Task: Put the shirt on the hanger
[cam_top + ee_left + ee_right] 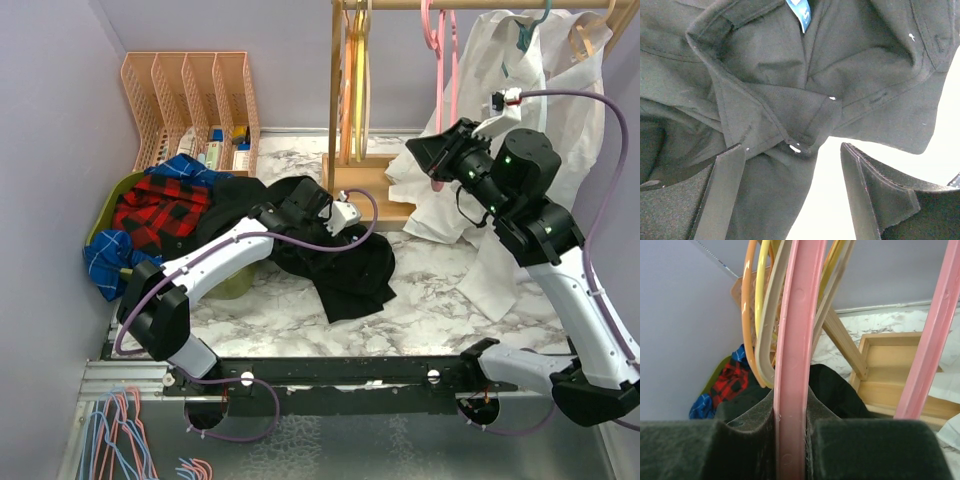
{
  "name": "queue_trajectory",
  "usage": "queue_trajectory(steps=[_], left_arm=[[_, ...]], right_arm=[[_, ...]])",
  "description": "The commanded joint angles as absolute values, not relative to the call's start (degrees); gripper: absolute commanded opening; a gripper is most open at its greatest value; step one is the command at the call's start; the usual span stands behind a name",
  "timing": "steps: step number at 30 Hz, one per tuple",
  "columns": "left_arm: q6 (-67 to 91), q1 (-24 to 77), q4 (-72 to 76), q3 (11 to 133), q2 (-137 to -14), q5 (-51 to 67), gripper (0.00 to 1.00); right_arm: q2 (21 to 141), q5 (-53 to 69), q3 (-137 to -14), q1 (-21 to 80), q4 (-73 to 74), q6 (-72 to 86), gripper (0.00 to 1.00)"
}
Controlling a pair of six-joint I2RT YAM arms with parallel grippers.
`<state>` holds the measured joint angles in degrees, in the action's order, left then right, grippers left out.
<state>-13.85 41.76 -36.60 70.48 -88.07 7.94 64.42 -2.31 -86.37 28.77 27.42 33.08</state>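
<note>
Shirt (340, 265): is lying crumpled on the table (440, 300), left of centre, with one edge touching the plaid garment (160, 215) that is spilling from the green basket (105, 215)
Collar (740, 100): is showing folded in the left wrist view, with a blue label (800, 12) above it and a white button (795, 148) below it
Left gripper (300, 205): is hanging low over the upper part of the shirt with jaws spread wide; the collar fold is sitting between the fingers (722, 190) and nothing is being pinched
Hanger (440, 60): is hanging from the top rail of the wooden rack (336, 100) at the back, right of the orange and yellow hangers (352, 80) and just beside the white shirts (520, 90)
Right gripper (432, 160): is reaching up to the rack and pinching the hanger, its pads pressed against both sides of one pink bar
Shirt and hanger: are sitting well apart, the one on the table and the other on the rail
</note>
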Motion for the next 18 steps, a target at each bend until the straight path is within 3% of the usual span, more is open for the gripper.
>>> queue_trajectory(steps=[1, 12, 18], left_arm=[[-13.3, 41.8, -33.0, 69.9, -86.6, 5.5, 0.81], [-10.1, 40.7, -29.3, 70.4, -87.8, 1.9, 0.84], [-7.0, 40.7, -28.9, 75.5, -93.2, -5.6, 0.82]], right_arm=[[59.3, 1.3, -84.8, 28.9, 20.2, 35.7, 0.01], [37.0, 0.5, -57.2, 28.9, 26.8, 42.3, 0.01], [26.1, -1.4, -50.8, 28.9, 28.2, 44.2, 0.01]])
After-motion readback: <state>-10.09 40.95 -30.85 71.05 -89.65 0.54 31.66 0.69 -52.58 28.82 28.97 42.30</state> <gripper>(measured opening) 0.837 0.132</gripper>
